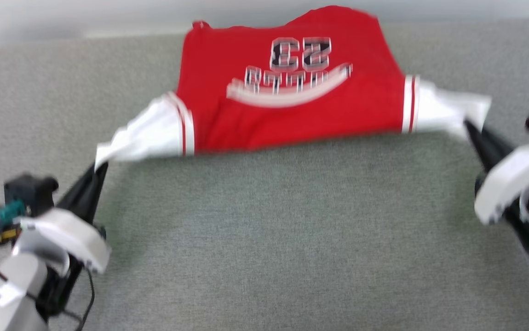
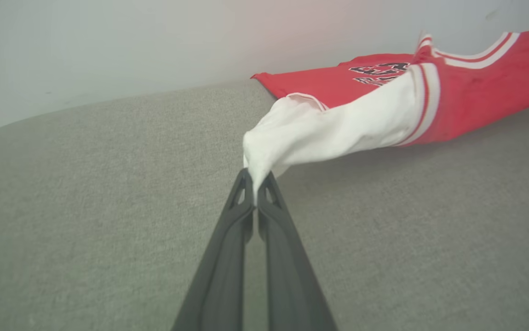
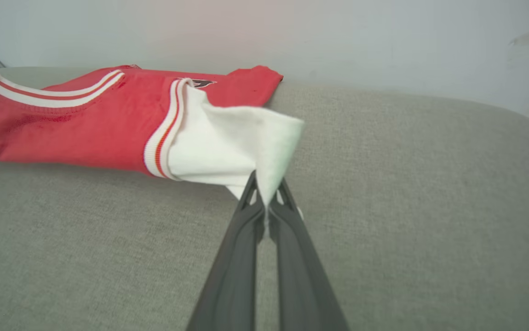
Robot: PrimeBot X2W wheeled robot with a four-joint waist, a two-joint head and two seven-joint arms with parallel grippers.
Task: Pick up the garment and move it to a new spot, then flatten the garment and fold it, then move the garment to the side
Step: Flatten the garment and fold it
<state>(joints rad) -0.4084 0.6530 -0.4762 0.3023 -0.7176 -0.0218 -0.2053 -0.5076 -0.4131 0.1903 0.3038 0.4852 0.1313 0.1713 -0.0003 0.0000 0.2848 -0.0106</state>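
Left gripper [image 1: 100,168] pinches one sleeve [image 1: 145,134] of the shirt [image 1: 292,115]; right gripper [image 1: 468,125] pinches the other; shirt stretches left to right, just beyond both.

The garment [image 1: 292,115] lies across the far part of the cushion surface [image 1: 264,239], between the two grippers. One sleeve [image 1: 145,135] runs out to the left gripper [image 1: 100,166], its end pinched between the fingertips; the other sleeve [image 1: 448,112] runs out to the right gripper [image 1: 469,126], caught the same way. The garment's body lies ahead of and inward from each gripper; both sleeve ends are raised off the surface; the wall [image 2: 108,46] stands beyond the garment.
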